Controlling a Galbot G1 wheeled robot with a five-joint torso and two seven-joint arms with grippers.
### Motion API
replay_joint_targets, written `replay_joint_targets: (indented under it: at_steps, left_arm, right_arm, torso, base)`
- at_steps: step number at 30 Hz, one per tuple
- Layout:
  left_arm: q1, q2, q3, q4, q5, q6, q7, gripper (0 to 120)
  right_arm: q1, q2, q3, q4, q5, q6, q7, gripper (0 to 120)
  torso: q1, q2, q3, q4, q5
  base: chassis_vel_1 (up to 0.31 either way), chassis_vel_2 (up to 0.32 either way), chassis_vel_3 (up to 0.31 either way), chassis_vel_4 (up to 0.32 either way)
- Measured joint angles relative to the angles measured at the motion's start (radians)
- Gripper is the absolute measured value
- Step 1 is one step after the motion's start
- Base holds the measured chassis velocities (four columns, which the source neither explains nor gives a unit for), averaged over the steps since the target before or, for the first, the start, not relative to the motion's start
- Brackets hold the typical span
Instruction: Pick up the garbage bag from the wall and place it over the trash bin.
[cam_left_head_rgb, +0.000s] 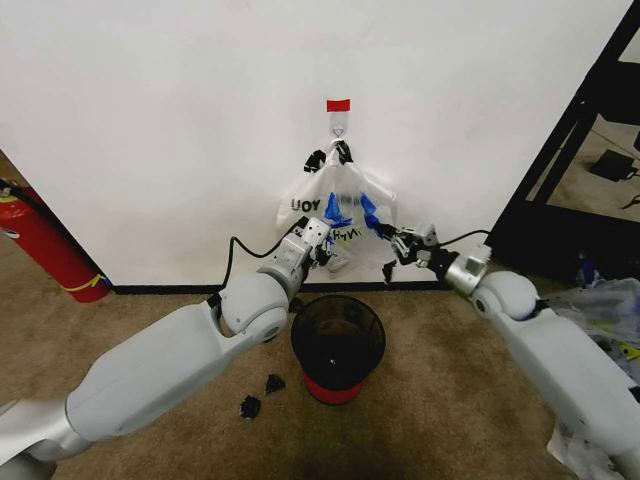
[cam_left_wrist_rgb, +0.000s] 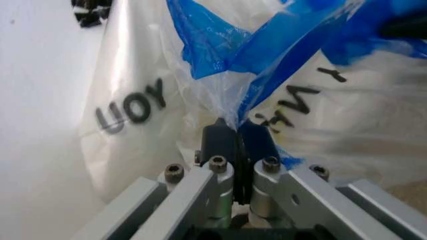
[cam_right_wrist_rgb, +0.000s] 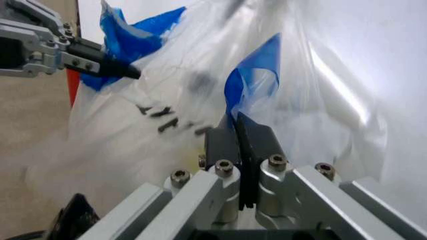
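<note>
Garbage bag, on wall hook, pinched at blue patches: left pincer, right pincer clamped shut, spreading mouth above trash bin.

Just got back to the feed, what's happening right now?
Both grippers are pinching the garbage bag, which hangs from the hook on the wall. The left gripper and the right gripper are each shut on a blue patch. The trash bin stands on the carpet below, with no bag on it.
</note>
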Motion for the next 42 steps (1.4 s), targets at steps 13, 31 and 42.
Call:
replay_joint_targets:
  at_steps: [13, 31, 42]
  left_arm:
    - [0.345, 0.086, -0.287, -0.175, 0.064, -0.047, 0.066, 0]
    - [0.722, 0.144, -0.514, -0.405, 0.157, -0.098, 0.107, 0]
    - [0.844, 0.144, -0.603, -0.448, 0.21, -0.137, 0.122, 0]
  right_arm:
    - [-0.254, 0.005, 0.075, 0.1, 0.047, 0.117, -0.004, 0]
    - [-0.445, 0.046, 0.126, 0.264, -0.029, 0.2, -0.091, 0]
    - [-0.537, 0.079, 0.17, 0.309, -0.055, 0.281, -0.057, 0]
  torso:
    - [0.0, 0.0, 0.0, 0.0007, 0.0002]
    - [0.0, 0.0, 0.0, 0.0004, -0.0001]
    - [0.0, 0.0, 0.0, 0.0004, 0.0]
  base:
    - [0.0, 0.0, 0.0, 0.0]
    - [0.0, 0.0, 0.0, 0.0]
    - [0.0, 0.0, 0.0, 0.0]
